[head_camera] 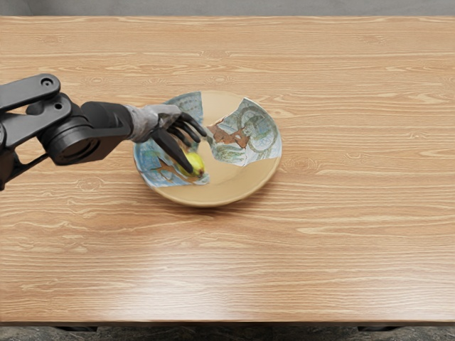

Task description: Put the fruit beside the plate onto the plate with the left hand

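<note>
From my console I read this as a simulator's test scene dressed like a dining spot. A broad light-brown wood-grain table (341,249) fills nearly my whole view, with a flat grey strip of backdrop (227,7) behind its far edge and a dark mottled band of floor (227,334) below the near one. The homely touches are a round tan ceramic plate with blue patterned patches (234,193) and a small yellow-green fruit (195,165) over it.

The head camera is looking down at a slant on the table (320,249), framing its far and near edges, plate (238,186) near centre.
</note>
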{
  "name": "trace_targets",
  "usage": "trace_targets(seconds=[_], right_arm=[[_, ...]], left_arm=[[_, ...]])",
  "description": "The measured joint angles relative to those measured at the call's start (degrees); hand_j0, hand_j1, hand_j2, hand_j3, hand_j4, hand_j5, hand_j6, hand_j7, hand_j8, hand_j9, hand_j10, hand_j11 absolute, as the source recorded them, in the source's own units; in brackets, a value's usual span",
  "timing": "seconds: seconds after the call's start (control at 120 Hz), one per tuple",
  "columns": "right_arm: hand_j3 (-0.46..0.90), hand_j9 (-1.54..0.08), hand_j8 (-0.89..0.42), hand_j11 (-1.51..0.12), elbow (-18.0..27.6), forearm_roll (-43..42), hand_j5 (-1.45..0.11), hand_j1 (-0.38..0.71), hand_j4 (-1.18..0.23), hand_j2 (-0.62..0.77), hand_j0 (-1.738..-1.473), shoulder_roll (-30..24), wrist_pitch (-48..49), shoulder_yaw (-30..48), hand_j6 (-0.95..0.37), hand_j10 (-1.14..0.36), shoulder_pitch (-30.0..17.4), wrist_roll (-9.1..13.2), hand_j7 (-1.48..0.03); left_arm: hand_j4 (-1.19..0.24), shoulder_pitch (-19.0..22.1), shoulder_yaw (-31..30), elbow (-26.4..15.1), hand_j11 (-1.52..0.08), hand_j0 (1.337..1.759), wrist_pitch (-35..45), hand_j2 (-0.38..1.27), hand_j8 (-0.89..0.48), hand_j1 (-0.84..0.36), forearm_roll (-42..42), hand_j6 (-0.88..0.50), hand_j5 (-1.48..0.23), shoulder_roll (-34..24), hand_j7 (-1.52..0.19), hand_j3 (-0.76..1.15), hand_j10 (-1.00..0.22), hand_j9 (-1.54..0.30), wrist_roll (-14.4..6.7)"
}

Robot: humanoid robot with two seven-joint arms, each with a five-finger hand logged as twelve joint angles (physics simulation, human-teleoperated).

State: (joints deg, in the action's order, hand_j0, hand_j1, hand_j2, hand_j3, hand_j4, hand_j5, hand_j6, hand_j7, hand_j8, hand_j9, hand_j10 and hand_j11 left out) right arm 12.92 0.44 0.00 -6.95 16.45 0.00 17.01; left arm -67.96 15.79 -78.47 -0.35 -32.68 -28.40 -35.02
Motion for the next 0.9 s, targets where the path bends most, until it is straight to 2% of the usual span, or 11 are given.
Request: trace_targets(seconds=[0.092, 0.217, 0.342, 0.4, 0.483, 0.55, 0.642, 0.9], right_arm=[[0.0, 0.0, 0.0, 0.0, 0.0, 0.0, 0.0, -0.35, 0.0, 0.0, -1.658, 0.0, 0.0, 0.0, 0.0, 0.0, 0.0, 0.0, 0.0], [0.0, 0.0, 0.0, 0.0, 0.0, 0.0, 0.0, -0.35, 0.0, 0.0, -1.658, 0.0, 0.0, 0.0, 0.0, 0.0, 0.0, 0.0, 0.0], [0.0, 0.0, 0.0, 0.0, 0.0, 0.0, 0.0, -0.35, 0.0, 0.0, -1.658, 0.0, 0.0, 0.0, 0.0, 0.0, 0.0, 0.0, 0.0], [0.0, 0.0, 0.0, 0.0, 0.0, 0.0, 0.0, -0.35, 0.0, 0.0, -1.658, 0.0, 0.0, 0.0, 0.0, 0.0, 0.0, 0.0, 0.0], [0.0, 0.0, 0.0, 0.0, 0.0, 0.0, 0.0, -0.35, 0.0, 0.0, -1.658, 0.0, 0.0, 0.0, 0.0, 0.0, 0.0, 0.0, 0.0], [0.0, 0.0, 0.0, 0.0, 0.0, 0.0, 0.0, -0.35, 0.0, 0.0, -1.658, 0.0, 0.0, 0.0, 0.0, 0.0, 0.0, 0.0, 0.0], [0.0, 0.0, 0.0, 0.0, 0.0, 0.0, 0.0, -0.35, 0.0, 0.0, -1.658, 0.0, 0.0, 0.0, 0.0, 0.0, 0.0, 0.0, 0.0], [0.0, 0.0, 0.0, 0.0, 0.0, 0.0, 0.0, -0.35, 0.0, 0.0, -1.658, 0.0, 0.0, 0.0, 0.0, 0.0, 0.0, 0.0, 0.0]], left_arm=[[-0.28, 0.1, 3.5, 0.5, -0.37, 1.658, -1.8, 0.15, -0.23, 0.04, 2.3, -0.25, -0.37, -0.8, -0.37, 0.0, -0.28, -0.37, 0.0], [-0.16, 1.9, 9.8, 0.9, -0.21, 1.658, -15.6, 0.08, -0.14, 0.17, 14.0, -0.15, -0.22, -9.0, -0.22, 0.0, -0.17, -0.22, 0.0], [-0.1, 13.4, 15.8, 1.8, -0.13, 1.658, -28.5, 0.05, -0.09, 0.24, 27.6, -0.09, -0.13, -16.6, -0.13, 0.0, -0.1, -0.13, 0.0], [-0.08, 15.8, 18.0, 3.5, -0.11, 1.658, -31.2, 0.04, -0.07, 0.26, 32.2, -0.08, -0.11, -17.2, -0.11, 0.0, -0.08, -0.11, 0.0], [-0.06, 20.1, 19.7, 7.2, -0.08, 1.658, -33.1, 0.03, -0.06, 0.28, 37.4, -0.06, -0.08, -21.6, -0.08, 0.0, -0.06, -0.08, 0.0], [-0.05, 20.6, 20.3, 10.0, -0.07, 1.658, -33.9, 0.02, -0.05, 0.29, 40.2, -0.05, -0.07, -24.7, -0.07, 0.0, -0.05, -0.07, 0.0], [-0.04, 20.8, 20.6, 13.6, -0.05, 1.658, -34.4, 0.01, -0.04, 0.3, 42.0, -0.04, -0.05, -25.9, -0.05, 0.0, -0.04, -0.05, 0.0], [-0.03, 20.7, 20.9, 20.0, -0.04, 1.658, -34.7, 0.01, -0.02, 0.32, 43.7, -0.02, -0.04, -26.3, -0.04, 0.0, -0.03, -0.04, 0.0]])
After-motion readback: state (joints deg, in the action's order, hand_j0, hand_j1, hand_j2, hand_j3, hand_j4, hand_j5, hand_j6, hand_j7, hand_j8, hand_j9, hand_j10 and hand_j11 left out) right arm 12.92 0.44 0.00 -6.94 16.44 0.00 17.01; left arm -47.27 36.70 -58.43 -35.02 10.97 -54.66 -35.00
